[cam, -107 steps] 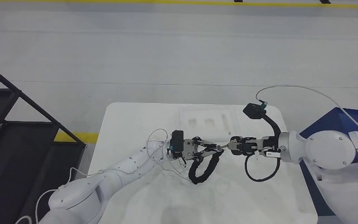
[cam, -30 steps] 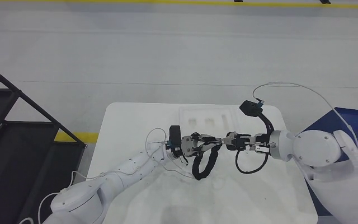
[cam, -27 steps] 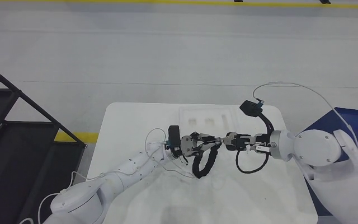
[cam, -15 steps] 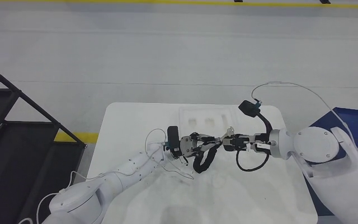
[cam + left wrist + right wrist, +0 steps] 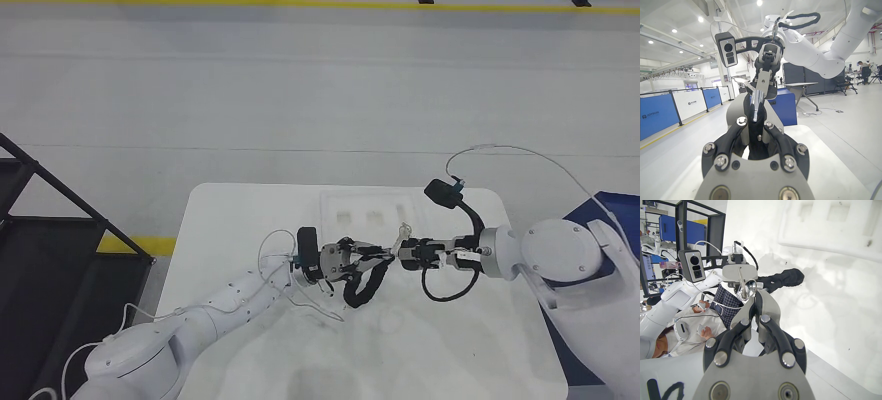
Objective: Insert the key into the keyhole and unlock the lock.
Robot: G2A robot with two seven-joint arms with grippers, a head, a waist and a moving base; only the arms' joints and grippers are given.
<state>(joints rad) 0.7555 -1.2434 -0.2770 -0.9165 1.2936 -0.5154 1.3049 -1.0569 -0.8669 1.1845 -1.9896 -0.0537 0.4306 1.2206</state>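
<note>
Lying along the far side of the white table (image 5: 230, 230) is a foam tray (image 5: 332, 212) with rectangular recesses, well behind both arms. A black rack (image 5: 40, 250) stands off the table's left edge.

The grippers meet above the table's middle. The left gripper (image 5: 755, 113) is clenched on the lock (image 5: 756, 101). Its black-sleeved cable (image 5: 362, 287) loops toward the near side and its chrome barrel points right. The right gripper (image 5: 755, 301) is pinched tight at the key (image 5: 743, 291), and a ring and one bare blade jut out beside its fingertips toward the far side.

The key sits against the barrel's end, between the two grippers. Whether a blade is seated in the keyhole cannot be told.
</note>
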